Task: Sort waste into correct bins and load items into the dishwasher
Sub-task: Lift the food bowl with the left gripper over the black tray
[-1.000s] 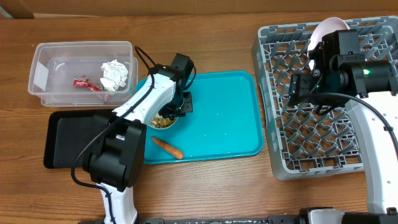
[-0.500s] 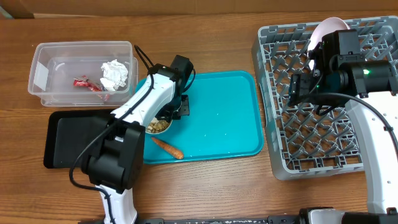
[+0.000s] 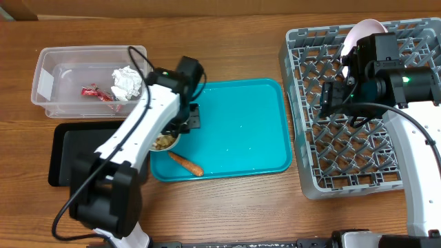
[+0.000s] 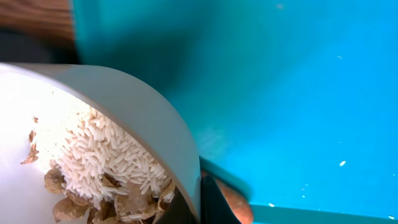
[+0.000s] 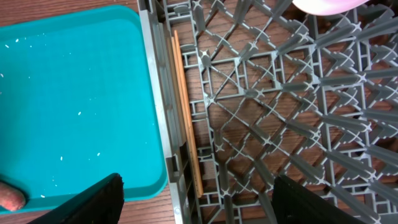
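My left gripper [image 3: 180,129] is shut on the rim of a small white bowl [image 3: 164,142] holding rice-like food scraps [image 4: 106,162]. One finger sits inside the rim and one outside, and the bowl hangs over the left edge of the teal tray [image 3: 241,131]. The orange carrot piece [image 3: 186,163] lies on that tray just below the bowl. The clear tub [image 3: 52,76] holds the crumpled tissue [image 3: 126,81] and the red wrapper [image 3: 93,92]. The black tray [image 3: 69,155] is beside the bowl. My right gripper [image 3: 329,98] hangs open over the grey dish rack [image 3: 365,138]. Chopsticks [image 5: 186,124] lie along its left wall.
A pale plate [image 3: 362,31] stands at the middle of the rack's far side. The teal tray bears scattered rice grains. Bare wooden table [image 3: 241,207] lies in front of the trays and the rack.
My left arm has carried the bowl leftward from inside the teal tray to its left edge, toward the black tray. The right arm has not moved.
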Robot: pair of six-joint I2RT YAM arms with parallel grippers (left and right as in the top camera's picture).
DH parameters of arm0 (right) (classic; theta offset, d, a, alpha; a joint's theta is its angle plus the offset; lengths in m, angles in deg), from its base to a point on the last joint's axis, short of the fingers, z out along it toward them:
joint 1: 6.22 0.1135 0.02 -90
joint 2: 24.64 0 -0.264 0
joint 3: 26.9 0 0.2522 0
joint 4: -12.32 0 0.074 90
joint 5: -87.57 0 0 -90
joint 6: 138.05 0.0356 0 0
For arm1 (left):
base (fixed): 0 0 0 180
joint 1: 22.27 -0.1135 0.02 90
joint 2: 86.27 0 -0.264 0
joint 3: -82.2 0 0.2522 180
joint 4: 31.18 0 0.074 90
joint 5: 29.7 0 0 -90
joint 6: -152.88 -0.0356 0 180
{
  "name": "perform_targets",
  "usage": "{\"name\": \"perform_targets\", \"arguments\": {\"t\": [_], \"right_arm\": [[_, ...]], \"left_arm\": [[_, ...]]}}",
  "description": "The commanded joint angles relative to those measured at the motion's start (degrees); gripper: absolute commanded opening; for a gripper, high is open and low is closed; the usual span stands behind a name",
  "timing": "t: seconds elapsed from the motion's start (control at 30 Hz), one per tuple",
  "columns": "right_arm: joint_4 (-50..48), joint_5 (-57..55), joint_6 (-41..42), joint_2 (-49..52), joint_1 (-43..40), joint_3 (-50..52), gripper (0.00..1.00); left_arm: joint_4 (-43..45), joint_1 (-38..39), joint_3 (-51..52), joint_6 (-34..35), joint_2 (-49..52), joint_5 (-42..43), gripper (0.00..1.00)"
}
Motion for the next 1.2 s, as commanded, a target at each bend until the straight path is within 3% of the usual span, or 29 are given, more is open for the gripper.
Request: {"name": "perform_targets", "arguments": {"t": [0.0, 0.47, 0.83, 1.17], "right_arm": [[-0.33, -0.42, 0.04, -0.26, -0.22, -0.11, 0.79], [-0.72, -2.29, 0.04, -0.28, -0.22, -0.11, 0.79], [-0.81, -2.34, 0.04, -0.26, -0.22, -0.11, 0.79], [-0.79, -2.71, 0.04, -0.26, -0.22, -0.11, 0.79]], "left_arm": [[-0.98, -4.74, 0.33, -0.85, -4.13, 1.84, 0.04], [-3.82, -22.01, 0.39, -17.66, -5.55, 23.15, 0.04], [-8.28, -37.77, 0.68, -35.80, -5.53, 47.60, 0.04], [-10.62, -44.72, 3.96, -44.81, -5.49, 58.01, 0.04]]}}
